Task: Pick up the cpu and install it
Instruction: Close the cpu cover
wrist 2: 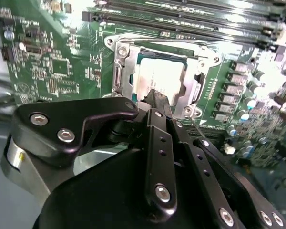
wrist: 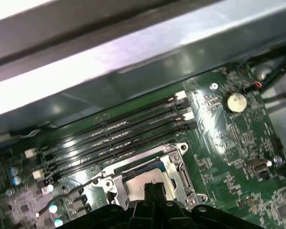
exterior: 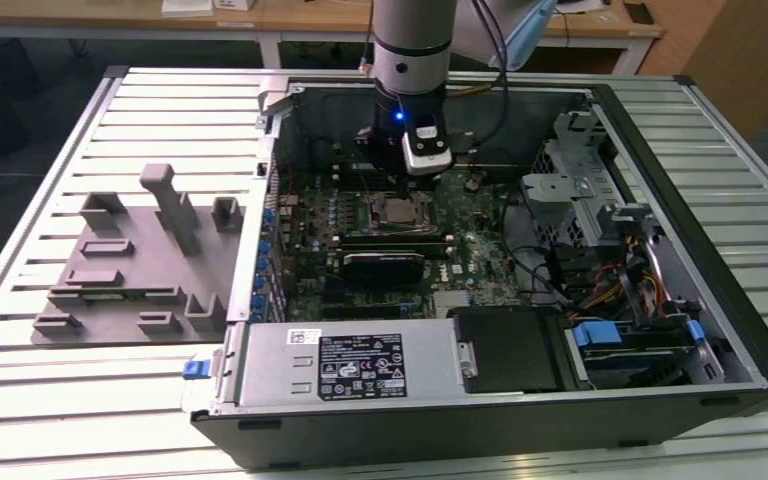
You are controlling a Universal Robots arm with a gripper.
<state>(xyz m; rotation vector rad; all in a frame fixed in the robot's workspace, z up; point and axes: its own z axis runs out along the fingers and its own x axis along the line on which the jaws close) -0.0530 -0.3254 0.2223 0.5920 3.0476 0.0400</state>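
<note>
The cpu (wrist 2: 158, 75) lay flat inside the socket frame (wrist 2: 120, 76); the gripper (wrist 2: 158, 97) hung at its edge, fingers drawn together on nothing. Were it seated askew, a downward push from those tips could have bent pins; a sideways drag could have unseated it.

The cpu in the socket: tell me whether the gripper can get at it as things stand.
Probably yes: the gripper hangs just over the cpu, which lies in the socket, with nothing between them. Its fingers are shut, though.
</note>
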